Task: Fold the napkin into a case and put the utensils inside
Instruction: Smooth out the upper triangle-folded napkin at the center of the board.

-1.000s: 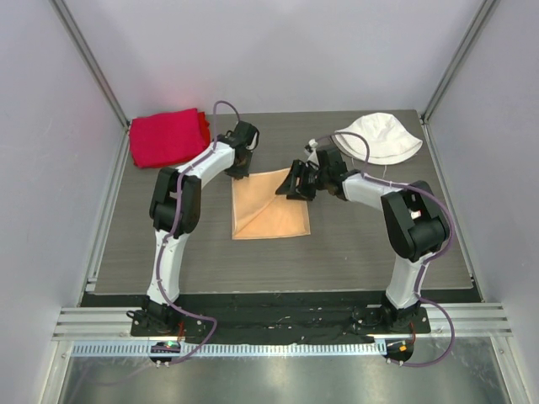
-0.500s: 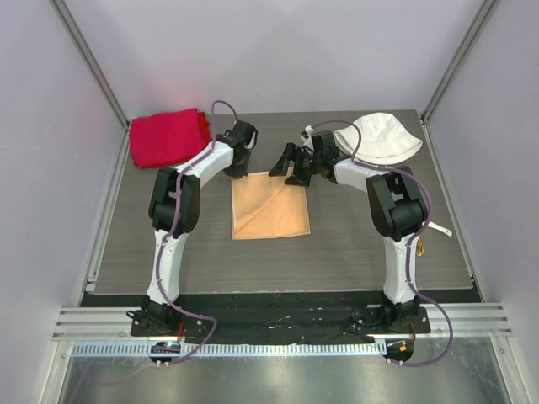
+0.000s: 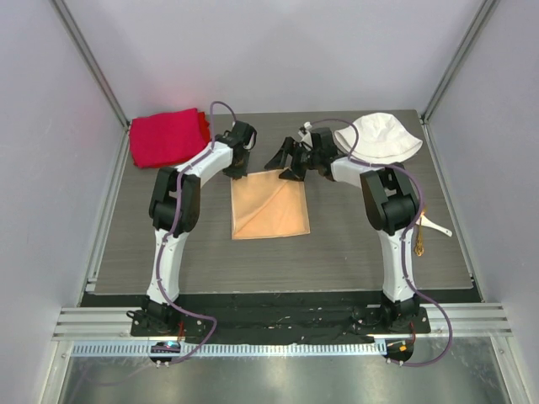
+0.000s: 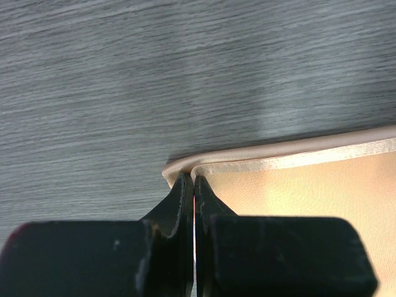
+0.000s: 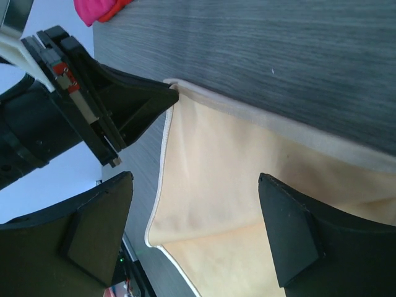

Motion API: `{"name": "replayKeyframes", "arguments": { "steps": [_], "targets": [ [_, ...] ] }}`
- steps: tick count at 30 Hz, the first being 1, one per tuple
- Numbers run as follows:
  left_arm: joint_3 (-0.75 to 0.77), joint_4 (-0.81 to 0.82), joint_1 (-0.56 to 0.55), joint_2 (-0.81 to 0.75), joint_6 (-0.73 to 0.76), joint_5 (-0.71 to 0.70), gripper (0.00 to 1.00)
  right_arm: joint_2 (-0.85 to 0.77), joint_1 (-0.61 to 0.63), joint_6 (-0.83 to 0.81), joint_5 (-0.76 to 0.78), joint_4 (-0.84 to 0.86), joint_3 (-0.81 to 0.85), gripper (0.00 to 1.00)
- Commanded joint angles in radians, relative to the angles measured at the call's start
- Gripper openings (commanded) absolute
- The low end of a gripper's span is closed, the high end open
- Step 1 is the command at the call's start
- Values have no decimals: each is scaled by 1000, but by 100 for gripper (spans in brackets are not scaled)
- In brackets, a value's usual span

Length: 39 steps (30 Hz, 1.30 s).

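Since the shiny peach-tan satin napkin (image 3: 269,206), lying flat on the dark wood-grain table (image 3: 168,252), looks thin, limp and slippery, I'd take it by a hemmed corner, as the left gripper (image 4: 193,185) does, pinching the far-left one, while the right gripper (image 3: 286,166) hovers spread wide.

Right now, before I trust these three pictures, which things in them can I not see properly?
Left wrist view: the shut left gripper covers the napkin beside its corner; a pinch cannot be confirmed.
Top view: the two utensils beside the right arm are partly hidden by it.
Right wrist view: the picture's edges cut off part of the napkin.
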Motion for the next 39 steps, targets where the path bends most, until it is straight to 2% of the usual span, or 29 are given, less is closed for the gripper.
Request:
{"name": "replayKeyframes", "arguments": {
  "steps": [1,8,14,17,24,28,34,39],
  "targets": [
    [7,33,6,-3,-4,3,0,87,-22,26,-30,83,63,88],
    [6,33,12,9,-1,-6,0,176,-123,7,-52,120,77,91],
    [4,38,17,23,-7,9,0,167,-167,-68,-34,22,127,92],
    [3,39,15,23,-13,22,0,102,-172,-111,0,-64,143,92],
    [3,35,17,17,-24,37,0,-107,-102,-103,77,-92,49,94],
    [9,35,17,18,-35,43,0,-94,-13,-44,60,1,14,95],
    [15,33,17,20,-35,35,0,64,41,122,-52,204,17,92],
    [18,38,17,6,-32,35,0,122,40,138,-69,261,-8,78]
  ]
}}
